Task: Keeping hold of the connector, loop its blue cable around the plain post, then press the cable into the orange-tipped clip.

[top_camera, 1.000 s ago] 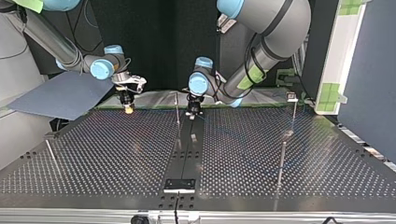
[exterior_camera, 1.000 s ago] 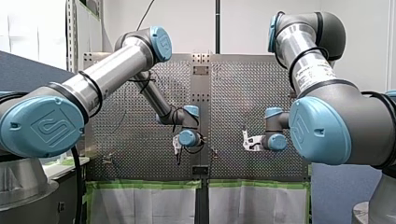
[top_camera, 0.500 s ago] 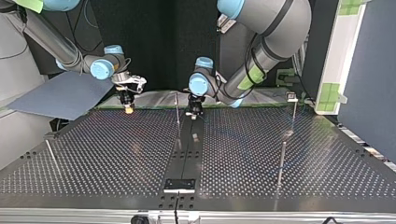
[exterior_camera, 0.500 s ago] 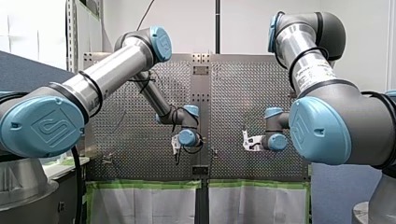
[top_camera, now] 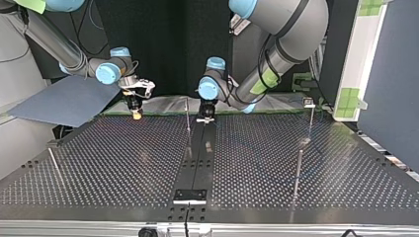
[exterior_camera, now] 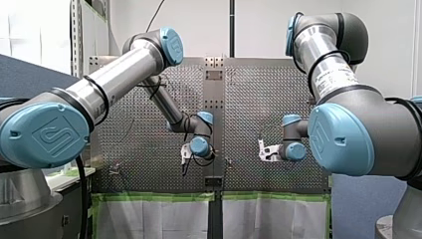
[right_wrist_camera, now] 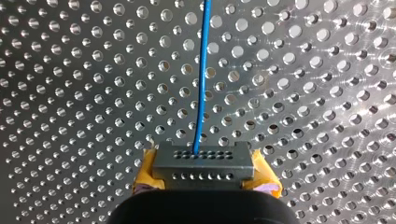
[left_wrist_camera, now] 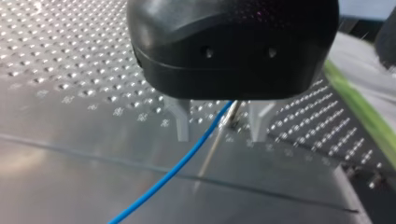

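Centrally, blue cable [right_wrist_camera: 201,70], grey holed connector [right_wrist_camera: 204,161]

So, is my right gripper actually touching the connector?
Touching. The right wrist view shows the grey connector clamped between my right gripper's yellow pads, one pressed against each end, with no gap.

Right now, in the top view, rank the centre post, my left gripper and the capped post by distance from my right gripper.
From my right gripper, at the view's left:
1. centre post, mid-table.
2. my left gripper, just past that post.
3. capped post, far right.
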You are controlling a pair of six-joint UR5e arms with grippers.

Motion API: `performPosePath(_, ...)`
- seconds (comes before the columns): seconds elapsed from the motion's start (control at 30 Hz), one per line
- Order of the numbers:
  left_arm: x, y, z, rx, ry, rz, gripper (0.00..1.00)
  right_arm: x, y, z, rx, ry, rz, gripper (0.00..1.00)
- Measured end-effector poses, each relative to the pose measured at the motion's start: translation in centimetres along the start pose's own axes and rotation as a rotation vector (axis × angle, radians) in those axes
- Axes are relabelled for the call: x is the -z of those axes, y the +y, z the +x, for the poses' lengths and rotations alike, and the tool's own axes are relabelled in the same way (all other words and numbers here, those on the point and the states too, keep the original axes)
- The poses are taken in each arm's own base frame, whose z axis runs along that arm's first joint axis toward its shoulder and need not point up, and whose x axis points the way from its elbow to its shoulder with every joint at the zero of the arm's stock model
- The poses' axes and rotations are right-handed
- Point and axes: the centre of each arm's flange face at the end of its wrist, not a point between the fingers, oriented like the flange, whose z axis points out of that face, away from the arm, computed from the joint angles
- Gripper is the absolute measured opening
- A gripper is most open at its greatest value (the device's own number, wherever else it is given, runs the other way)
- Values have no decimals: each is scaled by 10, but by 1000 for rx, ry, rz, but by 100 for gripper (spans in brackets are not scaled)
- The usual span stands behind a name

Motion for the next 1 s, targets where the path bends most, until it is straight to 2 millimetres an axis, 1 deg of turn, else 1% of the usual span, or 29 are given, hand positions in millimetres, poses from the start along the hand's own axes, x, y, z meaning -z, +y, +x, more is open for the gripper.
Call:
performPosePath(0.27,11,-6,7,-44,66,15,100,1,0,-1,2,-8,1,0)
performPosePath(0.37,17,-12,11,-59,95,35,100,1,0,-1,1,-11,2,0)
performPosePath(0.63,45,-35,28,-100,155,101,100,2,-1,-2,0,-19,3,0)
performPosePath(0.7,52,-39,28,-100,149,114,100,2,-2,-2,0,-20,4,0)
performPosePath(0.9,72,-49,16,-60,106,150,100,2,-5,-2,1,-21,9,0)
performPosePath(1.0,83,-55,18,-53,95,167,100,2,-7,-2,1,-21,11,0)
